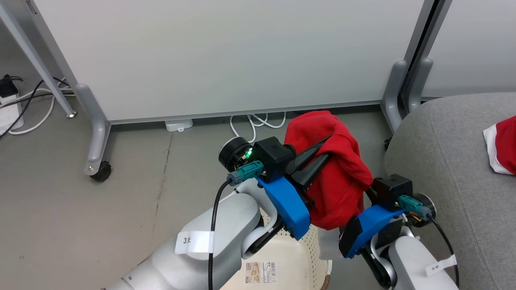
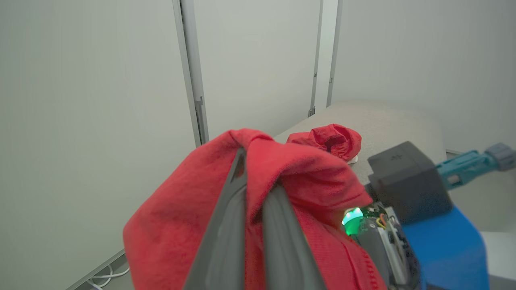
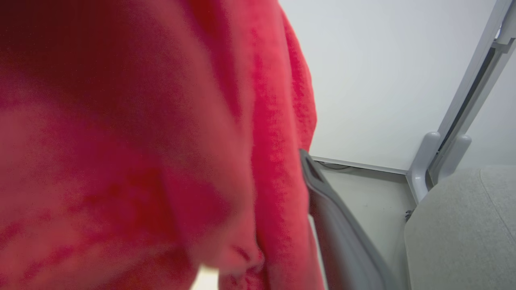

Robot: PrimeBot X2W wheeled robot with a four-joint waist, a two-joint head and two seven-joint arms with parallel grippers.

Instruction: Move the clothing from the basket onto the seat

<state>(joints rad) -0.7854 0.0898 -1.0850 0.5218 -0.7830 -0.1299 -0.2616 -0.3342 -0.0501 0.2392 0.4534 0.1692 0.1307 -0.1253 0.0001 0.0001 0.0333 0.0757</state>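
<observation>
My left gripper [image 1: 324, 151] is shut on a bright red piece of clothing [image 1: 338, 177], which hangs bunched in the air above the basket [image 1: 298, 257]. In the left wrist view the two dark fingers [image 2: 225, 225] pinch a fold of the cloth [image 2: 177, 225]. My right gripper [image 1: 373, 191] stands open just right of the hanging cloth. One of its fingers [image 3: 334, 225] shows beside the red fabric [image 3: 141, 141]; the other is hidden behind it. A second red garment [image 1: 504, 143] with a white edge lies on the grey seat [image 1: 443, 161] at the right.
White partition panels [image 1: 225, 52] on grey wheeled feet [image 1: 96, 161] stand close behind. White cables [image 1: 258, 121] and a power strip [image 1: 8, 108] lie on the grey floor. The basket's printed label [image 1: 261, 273] shows inside it.
</observation>
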